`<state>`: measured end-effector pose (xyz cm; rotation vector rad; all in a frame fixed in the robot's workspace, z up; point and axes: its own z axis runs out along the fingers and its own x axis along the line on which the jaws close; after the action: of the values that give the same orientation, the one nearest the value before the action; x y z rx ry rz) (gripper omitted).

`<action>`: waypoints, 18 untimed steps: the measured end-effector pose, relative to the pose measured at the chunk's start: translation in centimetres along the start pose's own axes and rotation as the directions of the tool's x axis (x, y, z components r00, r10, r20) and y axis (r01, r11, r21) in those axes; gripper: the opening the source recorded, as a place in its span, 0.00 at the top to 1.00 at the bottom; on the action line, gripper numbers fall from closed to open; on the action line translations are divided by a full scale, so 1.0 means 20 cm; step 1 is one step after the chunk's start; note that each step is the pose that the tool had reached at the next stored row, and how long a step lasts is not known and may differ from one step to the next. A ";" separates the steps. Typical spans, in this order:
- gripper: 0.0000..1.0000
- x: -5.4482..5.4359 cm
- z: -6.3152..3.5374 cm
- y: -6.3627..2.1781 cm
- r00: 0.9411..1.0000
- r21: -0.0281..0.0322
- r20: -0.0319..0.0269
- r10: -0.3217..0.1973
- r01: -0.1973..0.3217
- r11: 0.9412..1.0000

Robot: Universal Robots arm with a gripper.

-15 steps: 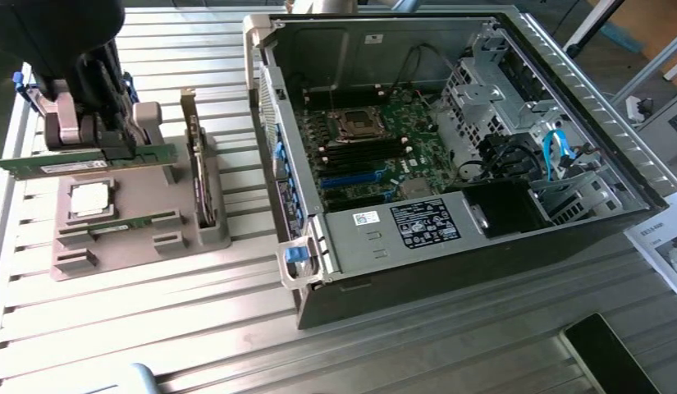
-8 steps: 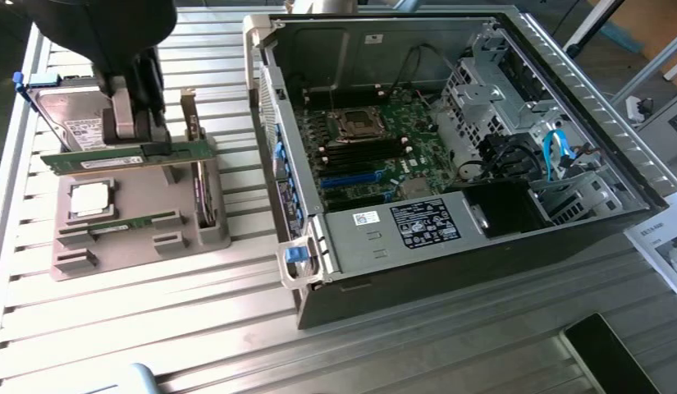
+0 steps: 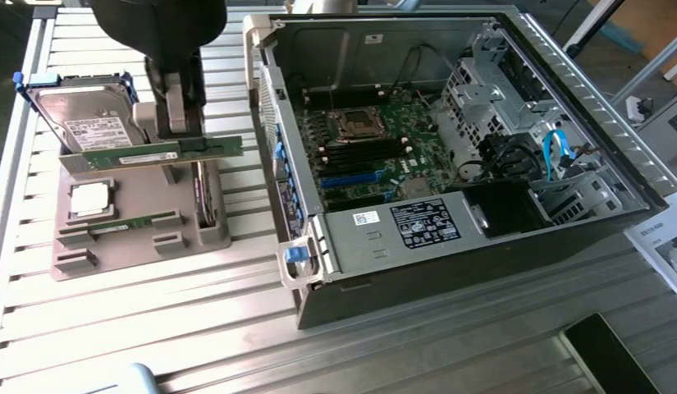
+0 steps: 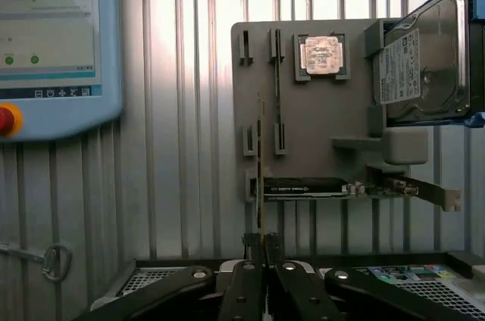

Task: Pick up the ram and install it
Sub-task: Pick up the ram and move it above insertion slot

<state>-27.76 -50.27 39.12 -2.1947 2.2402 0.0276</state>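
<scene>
My gripper [image 3: 176, 135] is shut on the ram [image 3: 152, 154], a long green stick held level above the grey parts holder [image 3: 119, 254] and in front of the hard drive. In the wrist view the ram [image 4: 260, 169] appears edge-on as a thin line running out from my gripper [image 4: 260, 249]. A second green memory stick [image 3: 130, 223] still stands in the holder's slots [image 4: 277, 94]. The open computer case [image 3: 601, 98] lies to the exterior view's right, with the motherboard's dark memory slots [image 3: 366, 150] beside the processor socket.
On the holder are a silver hard drive [image 3: 86, 119] in a blue frame, a processor [image 4: 322, 54] and an expansion card with a metal bracket [image 4: 333, 187]. A teach pendant with a red button [image 4: 53, 33] lies on the slatted table. A black object [image 3: 617, 357] sits on the table at the exterior view's lower right.
</scene>
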 end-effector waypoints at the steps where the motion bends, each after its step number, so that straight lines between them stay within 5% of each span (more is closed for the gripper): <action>1: 0.88 0.00 0.000 -0.020 1.000 0.000 0.000 0.000 0.000 1.000; 11: 0.88 -0.01 -0.002 -0.280 1.000 0.000 0.003 0.000 0.000 1.000; 18: 0.88 -0.01 -0.004 -0.425 1.000 0.000 0.005 0.000 0.000 1.000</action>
<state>-19.26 -50.27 39.12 -2.1928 2.2374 0.0328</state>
